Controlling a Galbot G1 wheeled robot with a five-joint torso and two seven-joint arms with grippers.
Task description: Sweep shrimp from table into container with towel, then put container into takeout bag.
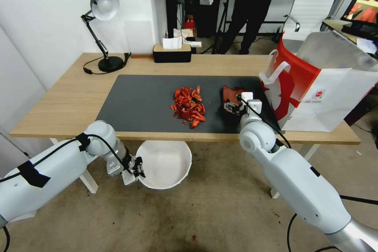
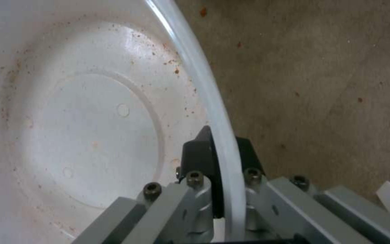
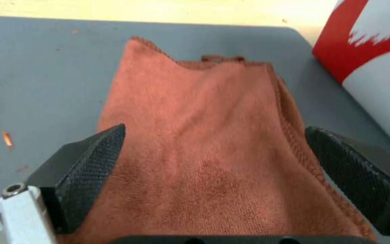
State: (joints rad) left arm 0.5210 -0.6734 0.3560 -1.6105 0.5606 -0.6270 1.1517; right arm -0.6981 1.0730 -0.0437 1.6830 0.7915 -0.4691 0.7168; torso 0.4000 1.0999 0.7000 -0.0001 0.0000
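Note:
The shrimp (image 1: pixel 189 107) lie in a red-orange heap on the dark mat of the table (image 1: pixel 71 98). To their right lies the rust-red towel (image 1: pixel 230 93) (image 3: pixel 213 142), with my right gripper (image 1: pixel 235 107) (image 3: pixel 213 166) open over it, one finger on each side of the cloth. The white container (image 1: pixel 165 164) (image 2: pixel 78 128) hangs below the table's front edge, under the heap. My left gripper (image 1: pixel 137 167) (image 2: pixel 220 152) is shut on the container's rim. The red and white takeout bag (image 1: pixel 315 86) (image 3: pixel 380 57) stands open at the table's right end.
A black desk lamp (image 1: pixel 103 31) and a tissue box (image 1: pixel 172 52) stand along the table's back edge. A white table leg (image 1: pixel 88 181) is behind my left arm. A small red fragment (image 3: pixel 7 138) lies on the mat near the towel.

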